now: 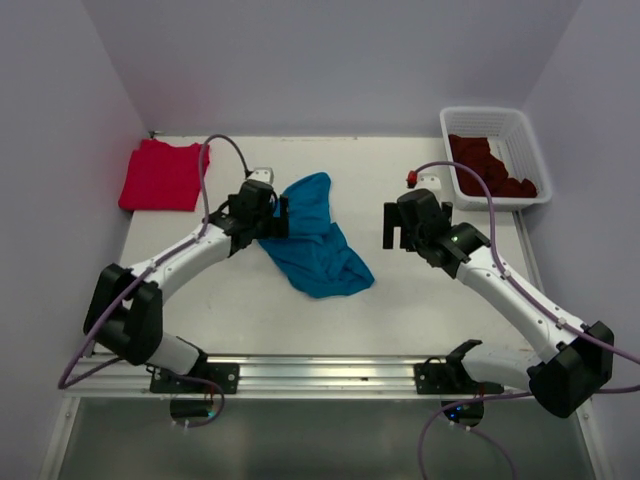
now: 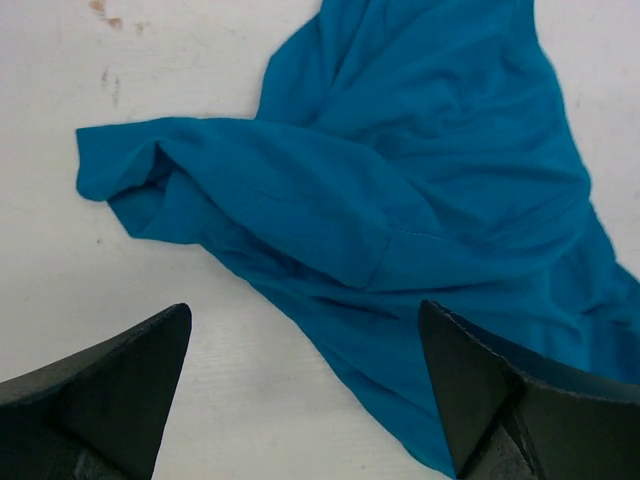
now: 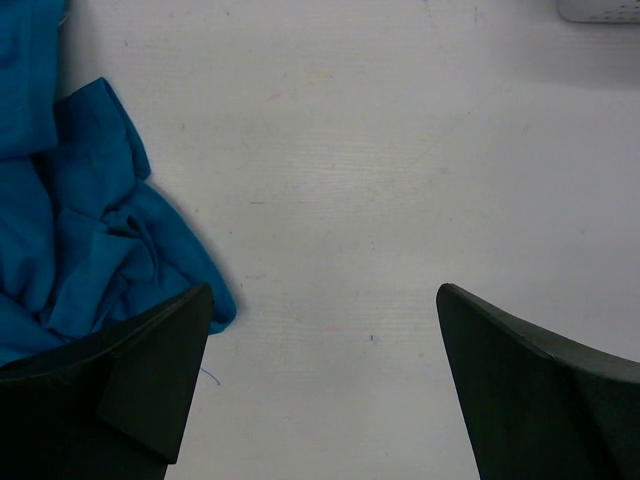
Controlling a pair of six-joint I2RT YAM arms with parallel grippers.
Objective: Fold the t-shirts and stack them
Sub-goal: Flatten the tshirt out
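A teal t-shirt [image 1: 315, 238] lies crumpled and spread on the white table [image 1: 420, 300] near the middle. My left gripper [image 1: 281, 216] hovers at its left edge, open; in the left wrist view the teal t-shirt [image 2: 420, 170] fills the upper right and its hem runs under my left gripper [image 2: 305, 306], nothing held. My right gripper [image 1: 396, 230] stands open over bare table to the right of the shirt. The right wrist view shows the teal t-shirt [image 3: 80, 240] beside my right gripper [image 3: 325, 288]. A folded red t-shirt [image 1: 160, 175] lies at the back left.
A white lattice basket [image 1: 522, 138] at the back right holds dark maroon t-shirts [image 1: 490, 168]; a corner of the basket [image 3: 600, 8] shows in the right wrist view. Grey walls close in the table on three sides.
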